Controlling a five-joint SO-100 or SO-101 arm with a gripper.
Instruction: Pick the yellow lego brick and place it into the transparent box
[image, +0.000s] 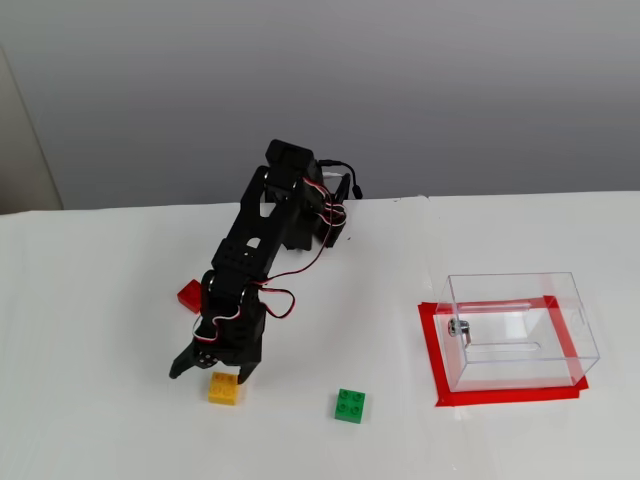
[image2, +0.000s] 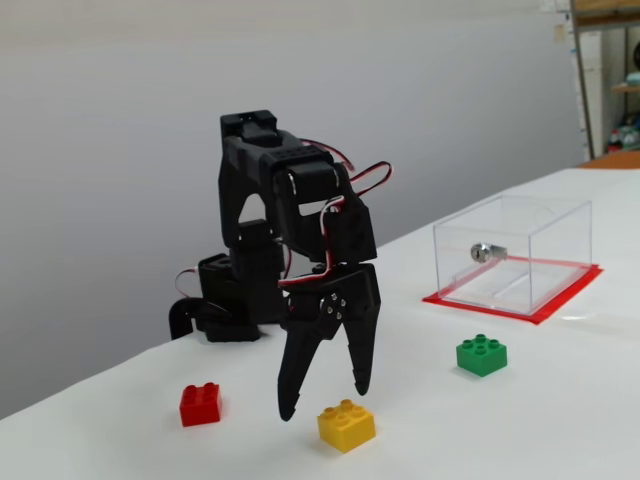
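White table (image: 90, 300) with yellow lego brick (image: 224, 388), green brick (image: 349, 405), red brick (image: 190, 294), transparent box (image: 515, 328) on red tape (image: 430, 340).

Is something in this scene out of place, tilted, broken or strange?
Nothing stands out. The yellow lego brick, green brick and red brick sit flat, the transparent box stands upright on its red tape, and the open gripper hangs over the yellow one.

Arm bent forward, tool (image2: 325, 400) pointing down, spread.
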